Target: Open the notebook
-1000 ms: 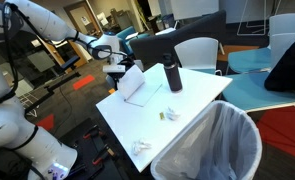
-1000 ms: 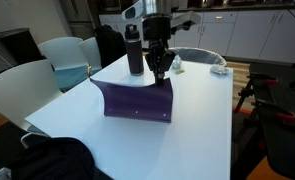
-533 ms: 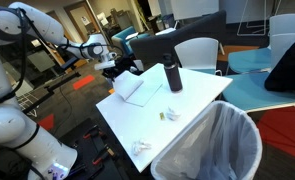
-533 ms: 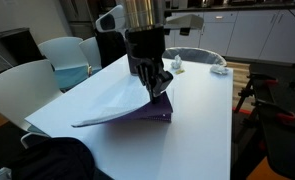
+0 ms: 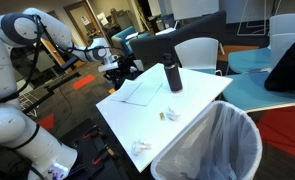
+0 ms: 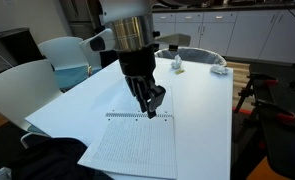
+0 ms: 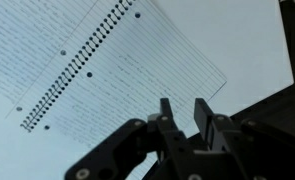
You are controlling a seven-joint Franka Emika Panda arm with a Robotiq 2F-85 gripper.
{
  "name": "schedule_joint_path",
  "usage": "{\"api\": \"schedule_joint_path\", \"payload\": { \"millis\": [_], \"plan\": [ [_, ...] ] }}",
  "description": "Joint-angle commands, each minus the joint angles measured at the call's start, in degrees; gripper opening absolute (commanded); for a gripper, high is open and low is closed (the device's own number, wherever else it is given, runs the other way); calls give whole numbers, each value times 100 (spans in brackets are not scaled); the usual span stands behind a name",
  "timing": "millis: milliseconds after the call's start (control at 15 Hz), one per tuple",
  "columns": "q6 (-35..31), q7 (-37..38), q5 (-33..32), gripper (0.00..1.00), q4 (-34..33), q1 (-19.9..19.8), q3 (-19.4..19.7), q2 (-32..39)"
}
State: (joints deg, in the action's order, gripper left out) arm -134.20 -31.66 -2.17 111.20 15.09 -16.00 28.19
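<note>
One notebook (image 6: 132, 148) edge cropped; claw (image 7: 183, 106) slightly parted.

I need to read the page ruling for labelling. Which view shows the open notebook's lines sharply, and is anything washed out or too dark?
Wrist view: the notebook has crisp ruling and spiral and is evenly lit; the gripper in front is a dark, soft silhouette. In an exterior view the ruling is faint but visible. In an exterior view the pages nearly blend into the white table.
</note>
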Motion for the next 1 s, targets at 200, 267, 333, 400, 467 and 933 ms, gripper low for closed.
{"api": "schedule_joint_path", "payload": {
  "millis": [200, 267, 333, 400, 467, 933],
  "plan": [
    [59, 518, -518, 85, 236, -77, 87, -544],
    [110, 659, -516, 94, 300, -88, 106, -671],
    [142, 815, -494, 99, 423, -103, 127, -859],
    [172, 954, -473, 100, 540, -120, 138, -1047],
    [162, 1097, -436, 100, 690, -149, 146, -1258],
    [317, 2241, -454, 100, 1382, -216, 326, -2394]
  ]
}}
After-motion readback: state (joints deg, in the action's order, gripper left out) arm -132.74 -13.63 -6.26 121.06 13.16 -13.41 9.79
